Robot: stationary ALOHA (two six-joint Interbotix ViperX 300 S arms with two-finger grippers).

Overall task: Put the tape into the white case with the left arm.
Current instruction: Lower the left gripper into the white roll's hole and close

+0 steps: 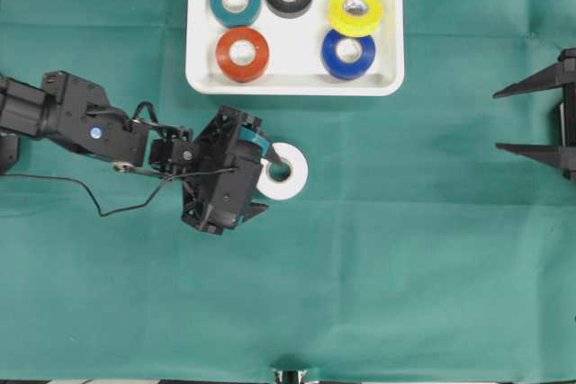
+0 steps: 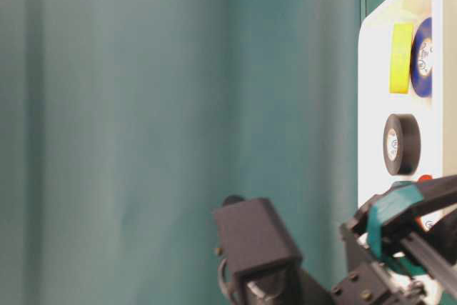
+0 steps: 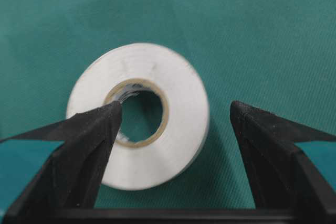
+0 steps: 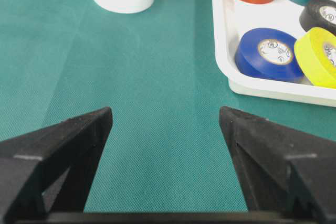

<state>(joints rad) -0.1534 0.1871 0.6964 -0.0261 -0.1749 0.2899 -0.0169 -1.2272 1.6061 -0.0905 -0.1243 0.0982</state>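
Overhead, table-level, two close wrist views

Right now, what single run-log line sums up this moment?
phase: reaching | left gripper: jaws open at white tape on green cloth | white case: five rolls | right gripper: open, parked

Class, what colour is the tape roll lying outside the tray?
White tape roll, clearest in the left wrist view.
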